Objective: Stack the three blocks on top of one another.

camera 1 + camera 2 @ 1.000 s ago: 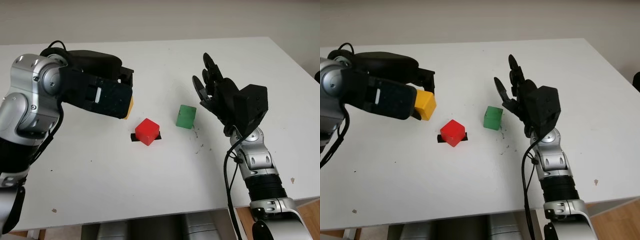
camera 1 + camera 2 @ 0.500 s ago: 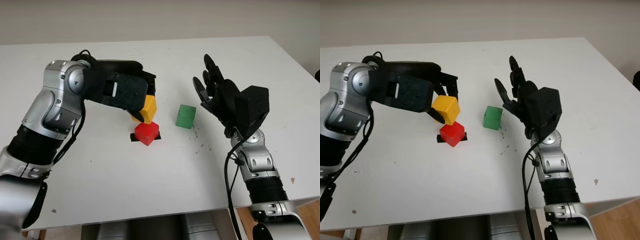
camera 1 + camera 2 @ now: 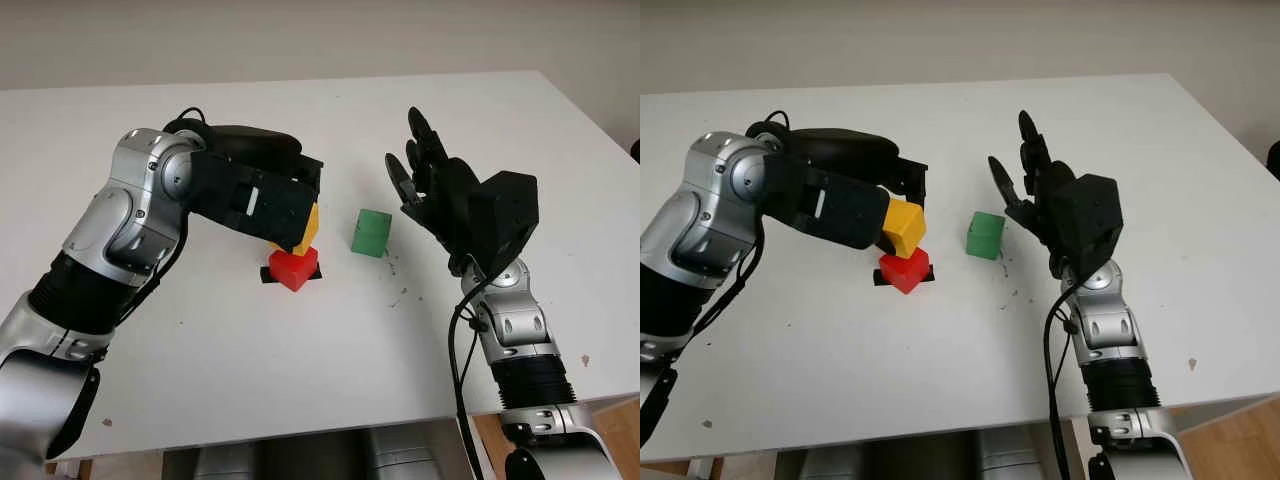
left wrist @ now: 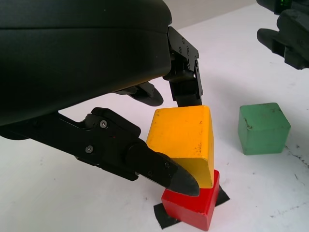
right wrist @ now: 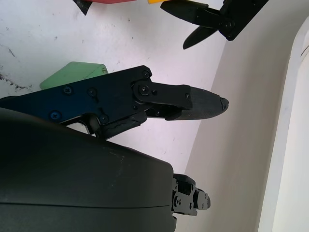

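My left hand (image 3: 898, 215) is shut on the yellow block (image 3: 904, 227), pinching it between black fingertips (image 4: 166, 171). The yellow block (image 4: 183, 141) sits tilted directly on top of the red block (image 4: 193, 205), which stands on a black tape mark (image 3: 270, 274) on the white table. The green block (image 3: 372, 232) stands alone on the table to the right of the red block (image 3: 293, 267). My right hand (image 3: 420, 175) hovers open just right of the green block (image 5: 72, 75), raised above the table.
The white table (image 3: 300, 360) reaches to its front edge, with bare room in front of the blocks and at the far left. A wall rises behind the table's back edge.
My left hand has carried the yellow block rightward and down, from the left of the red block to on top of it. The right hand has not moved.
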